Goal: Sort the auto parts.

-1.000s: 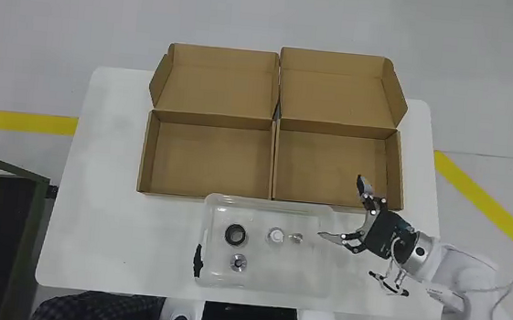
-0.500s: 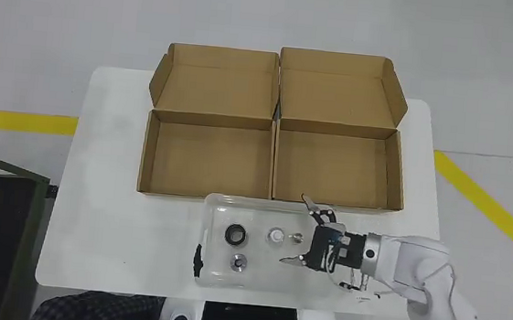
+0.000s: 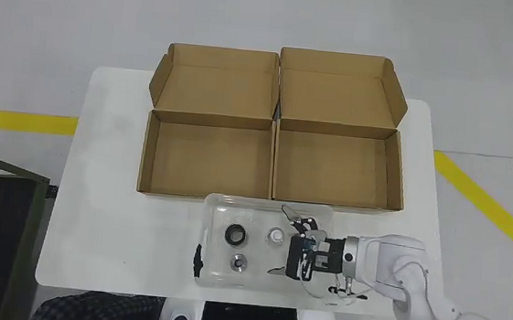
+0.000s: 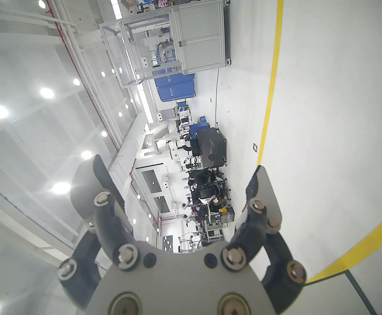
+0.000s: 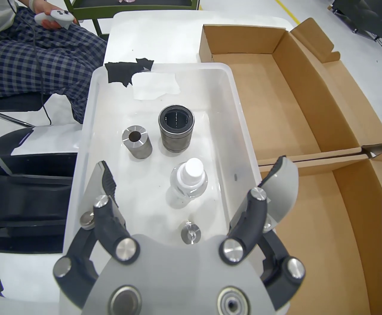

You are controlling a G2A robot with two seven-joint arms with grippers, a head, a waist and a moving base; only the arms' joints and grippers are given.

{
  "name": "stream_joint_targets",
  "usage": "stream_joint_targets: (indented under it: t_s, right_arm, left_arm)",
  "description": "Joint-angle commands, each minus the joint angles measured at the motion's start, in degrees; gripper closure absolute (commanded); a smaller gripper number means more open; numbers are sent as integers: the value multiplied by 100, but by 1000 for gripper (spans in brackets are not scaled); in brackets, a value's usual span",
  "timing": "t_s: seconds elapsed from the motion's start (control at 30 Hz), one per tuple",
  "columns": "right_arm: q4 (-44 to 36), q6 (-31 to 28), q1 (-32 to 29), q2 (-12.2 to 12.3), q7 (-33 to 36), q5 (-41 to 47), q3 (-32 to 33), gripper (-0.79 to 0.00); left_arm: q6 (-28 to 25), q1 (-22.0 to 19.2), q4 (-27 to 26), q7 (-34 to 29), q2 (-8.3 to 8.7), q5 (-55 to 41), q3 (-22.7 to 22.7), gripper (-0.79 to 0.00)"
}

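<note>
A clear plastic bin (image 3: 207, 247) at the table's front holds the parts. It contains a dark linear bearing (image 5: 176, 128) (image 3: 235, 235), a grey cylinder with a centre hole (image 5: 136, 141) (image 3: 240, 264), a small clear bottle with a white cap (image 5: 189, 179) (image 3: 275, 236) and a small metal stud (image 5: 191, 232). My right gripper (image 5: 193, 165) (image 3: 284, 245) hangs open over the bin's right half. Its fingers straddle the bottle and stud from above, touching neither. My left gripper (image 4: 178, 166) is open, holds nothing and points out at the room.
Two open cardboard boxes, the left box (image 3: 206, 160) and the right box (image 3: 329, 166), stand side by side just behind the bin, lids folded back. Both show bare floors. A strip of black tape (image 5: 125, 71) sits on the bin's left rim.
My right arm has swung left from the table's right side to above the bin, gripper staying open. The parts have not moved.
</note>
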Motion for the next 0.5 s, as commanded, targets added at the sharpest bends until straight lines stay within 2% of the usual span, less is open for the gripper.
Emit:
stream_joint_targets:
  t_s: [0.0,0.2,0.47]
  right_arm:
    - [22,0,16,5,-8,-31,-39,-785]
    - [160,28,89,20,-28,-90,-133,-785]
    - [471,134,305,15,34,-94,-322,-705]
  left_arm:
    - [0,0,0,0,0,0,0,-785]
    - [0,0,0,0,0,0,0,-785]
    - [0,0,0,0,0,0,0,-785]
